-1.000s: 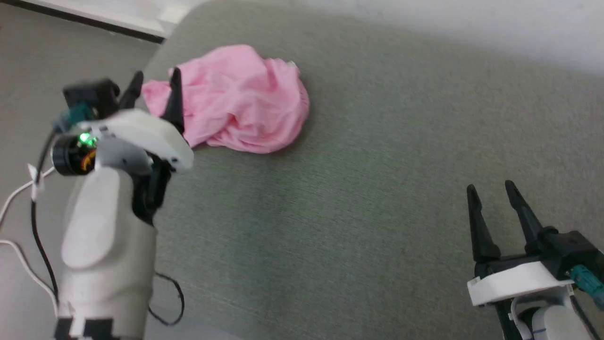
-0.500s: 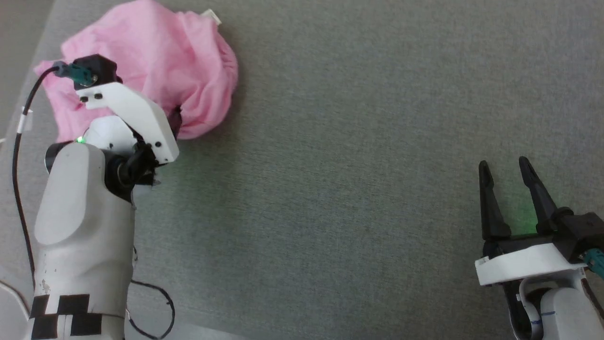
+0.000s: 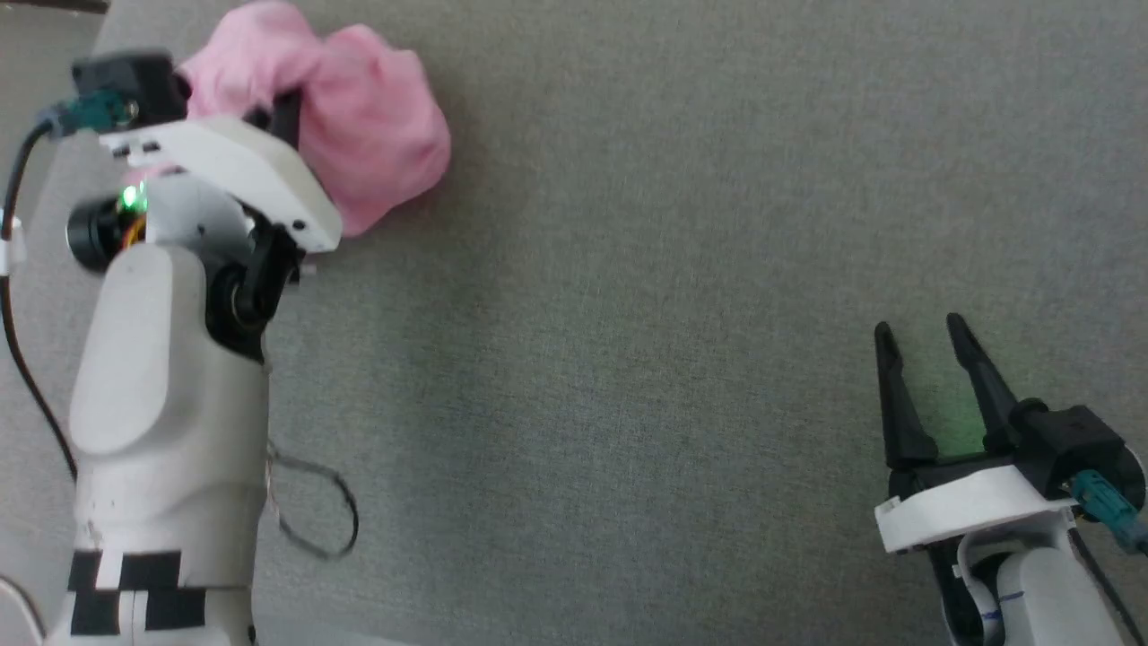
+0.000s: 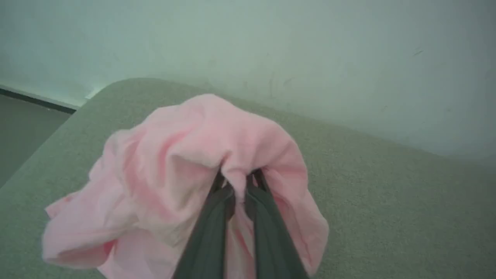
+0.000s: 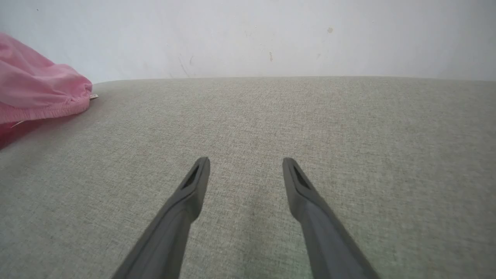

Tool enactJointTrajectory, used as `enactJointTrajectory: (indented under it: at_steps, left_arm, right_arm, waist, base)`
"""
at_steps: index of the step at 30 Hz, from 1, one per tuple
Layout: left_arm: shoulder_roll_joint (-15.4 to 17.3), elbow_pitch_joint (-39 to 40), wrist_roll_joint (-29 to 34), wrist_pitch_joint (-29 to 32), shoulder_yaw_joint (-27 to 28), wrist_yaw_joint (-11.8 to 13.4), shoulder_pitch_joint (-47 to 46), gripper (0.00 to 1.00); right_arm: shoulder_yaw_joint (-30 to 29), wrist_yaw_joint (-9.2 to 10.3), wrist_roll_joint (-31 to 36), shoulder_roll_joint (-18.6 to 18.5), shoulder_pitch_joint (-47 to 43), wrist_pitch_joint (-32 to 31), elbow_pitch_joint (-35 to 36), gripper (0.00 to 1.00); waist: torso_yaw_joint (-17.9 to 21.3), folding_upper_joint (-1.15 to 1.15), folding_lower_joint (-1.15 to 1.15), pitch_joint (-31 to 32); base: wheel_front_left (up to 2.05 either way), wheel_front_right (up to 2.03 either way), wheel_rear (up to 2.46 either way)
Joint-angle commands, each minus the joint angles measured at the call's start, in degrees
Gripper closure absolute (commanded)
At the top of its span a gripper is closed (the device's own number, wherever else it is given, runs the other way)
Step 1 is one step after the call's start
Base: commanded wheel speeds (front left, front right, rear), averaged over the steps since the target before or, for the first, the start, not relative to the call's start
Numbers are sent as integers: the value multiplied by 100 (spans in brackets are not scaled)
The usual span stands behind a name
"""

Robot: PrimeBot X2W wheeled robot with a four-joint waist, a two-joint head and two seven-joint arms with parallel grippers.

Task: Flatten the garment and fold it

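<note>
Two dark fingers of L gripper (image 4: 237,180) are pinched nearly together, with a fold of the garment (image 4: 186,155) caught between the tips. In L wrist view, pink cloth bulges over the tips and hangs down on both sides of them. L forearm (image 3: 161,422), pale, rises from the lower-left corner of head view. The wrist is bent and a green light (image 3: 133,196) glows at the joint. The fingers point up-view into the cloth, and one finger shows dark against the pink. A thin cable (image 3: 314,520) loops beside the forearm.

The garment is bunched in a rounded heap at the far-left part of the grey-green fabric surface (image 3: 628,314), near its rounded corner, with the floor (image 4: 23,128) past that edge. Can't tell whether the heap is partly lifted.

R gripper (image 3: 919,325) sits low-right in head view, well apart from the garment. Its fingers are spread with nothing between them, pointing up-view over bare fabric. R wrist view catches the garment's gathered hem (image 5: 50,112) at far left, resting on the surface, with a small white tag (image 5: 93,96) at its end. A pale wall (image 5: 248,35) stands behind.
</note>
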State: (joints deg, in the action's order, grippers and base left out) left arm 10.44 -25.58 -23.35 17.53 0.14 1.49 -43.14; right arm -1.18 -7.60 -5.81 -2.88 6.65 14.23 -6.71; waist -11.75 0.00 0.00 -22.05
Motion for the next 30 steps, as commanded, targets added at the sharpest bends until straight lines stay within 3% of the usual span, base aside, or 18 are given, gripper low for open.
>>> enactJointTrajectory:
  at_steps: [1, 9, 14, 22, 28, 29, 30]
  left_arm:
    - [9, 185, 64, -295, -107, -222, -297, 100]
    - [-269, 532, -208, -628, -524, -737, -940, 100]
    - [-566, 675, -633, -553, -958, -840, -724, 100]
    - [-750, 292, -1282, -324, -2319, -867, 762, 100]
    - [-755, -488, -1493, 271, -3487, -487, 1634, 100]
    - [-755, -556, -1511, 341, -3608, -405, 1701, 98]
    - [-755, -585, -1574, 373, -3677, -329, 1755, 60]
  right_arm:
    - [72, 11, -105, 1, -40, 39, -102, 0]
    - [229, 11, -411, 1, -140, 68, -458, 0]
    - [189, 11, -547, 1, -268, 74, -559, 0]
    - [66, 11, -643, 1, -512, 75, -588, 0]
    - [58, 11, -665, 1, -544, 76, -582, 0]
    - [50, 11, -671, 1, -553, 76, -583, 0]
    - [42, 11, -683, 1, -562, 76, -587, 0]
  waist:
    - [-6, 0, 0, 660]
    - [386, 0, 0, 1394]
    - [667, 0, 0, 1698]
    - [960, 0, 0, 1757]
    - [1045, 0, 0, 1738]
    - [1037, 0, 0, 1744]
    - [1016, 0, 0, 1754]
  base:
    - [0, 0, 0]
    - [0, 0, 0]
    - [0, 0, 0]
    - [0, 0, 0]
    - [0, 0, 0]
    - [0, 0, 0]
    - [0, 0, 0]
